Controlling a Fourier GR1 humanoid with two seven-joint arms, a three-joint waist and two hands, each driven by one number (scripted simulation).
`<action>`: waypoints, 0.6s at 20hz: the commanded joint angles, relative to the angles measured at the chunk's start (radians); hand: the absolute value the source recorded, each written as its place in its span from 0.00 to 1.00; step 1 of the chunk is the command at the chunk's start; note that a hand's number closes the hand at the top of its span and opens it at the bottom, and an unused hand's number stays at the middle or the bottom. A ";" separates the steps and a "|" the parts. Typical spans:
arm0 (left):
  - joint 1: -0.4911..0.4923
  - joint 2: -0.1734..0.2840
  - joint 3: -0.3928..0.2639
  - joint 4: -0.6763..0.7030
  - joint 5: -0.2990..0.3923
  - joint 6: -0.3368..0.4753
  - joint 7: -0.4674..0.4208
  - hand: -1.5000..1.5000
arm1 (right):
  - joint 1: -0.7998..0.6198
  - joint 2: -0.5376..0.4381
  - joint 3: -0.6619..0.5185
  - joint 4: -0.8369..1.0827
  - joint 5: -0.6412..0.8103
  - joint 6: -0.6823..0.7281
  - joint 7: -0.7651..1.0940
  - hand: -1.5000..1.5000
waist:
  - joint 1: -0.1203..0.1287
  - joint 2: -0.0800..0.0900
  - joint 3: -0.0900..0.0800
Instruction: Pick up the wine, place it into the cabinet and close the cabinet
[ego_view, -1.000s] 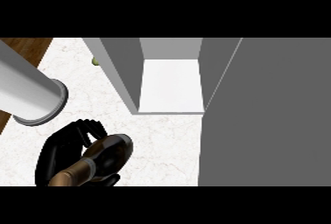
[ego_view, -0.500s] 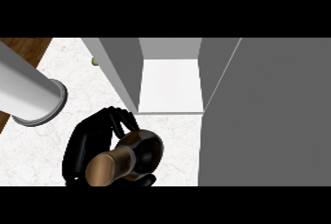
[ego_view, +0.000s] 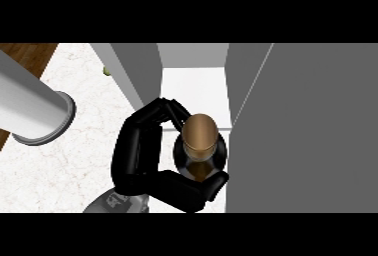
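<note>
1. The step in hand is judged to be the carry: the wine (ego_view: 199, 145) is held off the counter (ego_view: 66, 165) and has been brought to the mouth of the cabinet (ego_view: 193, 87), but is not yet inside.

2. The wine is seen from above, its brown cap uppermost and its dark body below, just in front of the cabinet's pale floor and close beside the open grey door (ego_view: 310, 125) at the right.

3. The hand (ego_view: 144, 150) is wrapped round the bottle: the fingers are curled over its far side, by the cap, and the thumb is hooked round its near side. The bottle sits in the ring so formed, and much of its body is hidden by it.

4. Which hand this is cannot be read with certainty; from its forearm entering at the lower left, it is taken to be the left one. No second hand is shown.

5. A large white cylinder (ego_view: 33, 110) lies at the left, well apart from the bottle; it is a fixed object on the counter.

6. The next move is judged to call for a push forward between the cabinet's left wall and the door, with the bottle kept upright and clear of both, before it is set down and the fingers are released.

7. The door is then left to be swung shut.
</note>
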 joint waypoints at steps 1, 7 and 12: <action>-0.067 -0.001 -0.094 0.002 -0.057 0.136 0.071 1.00 | 0.029 0.001 -0.024 -0.108 -0.092 -0.004 0.035 0.00 | 0.006 -0.001 0.000; -0.149 -0.001 -0.078 0.131 -0.021 0.190 0.008 1.00 | 0.066 0.041 0.054 -0.195 -0.027 -0.034 0.066 0.00 | 0.002 -0.002 -0.001; -0.228 -0.001 -0.054 0.193 -0.004 0.203 0.021 1.00 | 0.015 -0.018 -0.059 -0.115 -0.120 -0.004 0.051 0.00 | 0.005 0.000 0.000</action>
